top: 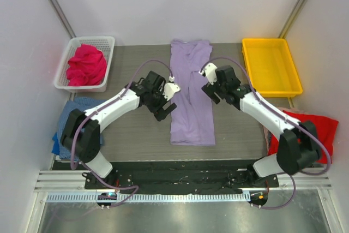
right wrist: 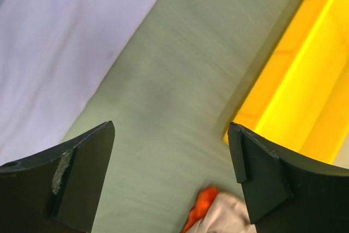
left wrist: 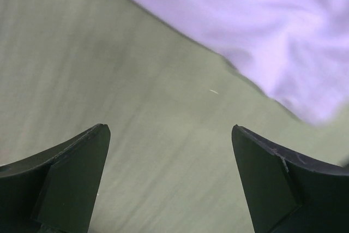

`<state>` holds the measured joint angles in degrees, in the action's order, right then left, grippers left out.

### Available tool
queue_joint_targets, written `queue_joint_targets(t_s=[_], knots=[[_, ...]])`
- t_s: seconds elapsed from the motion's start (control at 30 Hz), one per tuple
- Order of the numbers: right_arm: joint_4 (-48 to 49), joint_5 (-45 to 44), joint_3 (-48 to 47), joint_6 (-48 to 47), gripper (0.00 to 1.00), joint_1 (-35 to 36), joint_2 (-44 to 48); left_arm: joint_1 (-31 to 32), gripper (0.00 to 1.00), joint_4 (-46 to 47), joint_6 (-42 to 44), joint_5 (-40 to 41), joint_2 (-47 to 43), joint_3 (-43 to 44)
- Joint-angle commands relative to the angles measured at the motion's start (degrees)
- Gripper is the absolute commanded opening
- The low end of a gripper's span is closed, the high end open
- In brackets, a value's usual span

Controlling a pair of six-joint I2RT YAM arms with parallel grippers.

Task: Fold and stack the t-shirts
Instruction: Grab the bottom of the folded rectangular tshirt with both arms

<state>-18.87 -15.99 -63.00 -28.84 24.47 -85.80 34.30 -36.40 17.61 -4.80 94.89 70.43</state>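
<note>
Top external view shows you the lavender t-shirt (top: 191, 94) lying as a long narrow strip at frame centre. Your left gripper (top: 170, 101) is at its left edge and your right gripper (top: 209, 83) at its right edge. Both jaws are spread wide and hold nothing. The magenta t-shirt (top: 86, 65) fills the basket (top: 98, 39) at upper left, the red t-shirt (top: 322, 129) lies lower right, and the blue checked t-shirt (top: 68, 118) lower left.

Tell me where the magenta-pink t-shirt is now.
The magenta-pink t-shirt lies bunched in the white mesh basket, at the far left of the top view, left of the lavender t-shirt.
</note>
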Motion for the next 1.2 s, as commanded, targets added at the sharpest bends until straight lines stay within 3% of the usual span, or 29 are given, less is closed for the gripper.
queue_joint_targets(t_s=[0.0, 0.17, 0.47, 1.0, 1.17], knots=[[-7.6, 4.6, 9.1, 2.2, 0.9, 2.2, 10.5, 0.2, 1.0, -0.6, 2.8, -14.6, -6.3, -4.4], [-12.9, 6.0, 18.0, 3.2, 0.83, 8.2, 17.7, 2.9, 1.0, -2.2, 3.8, -23.5, -6.1, -7.2], [-16.2, 9.0, 22.7, 3.9, 0.75, 15.3, 23.2, 9.0, 0.95, -1.1, 2.1, -27.0, -2.2, -12.0], [-13.6, 8.4, 24.9, -0.8, 0.71, 18.4, 20.5, 11.0, 0.89, 4.1, -2.3, -19.3, 3.3, -10.8], [-13.0, 7.4, 26.2, -1.5, 0.7, 18.4, 20.7, 11.7, 0.82, 4.2, -2.5, -18.4, 4.7, -9.9]])
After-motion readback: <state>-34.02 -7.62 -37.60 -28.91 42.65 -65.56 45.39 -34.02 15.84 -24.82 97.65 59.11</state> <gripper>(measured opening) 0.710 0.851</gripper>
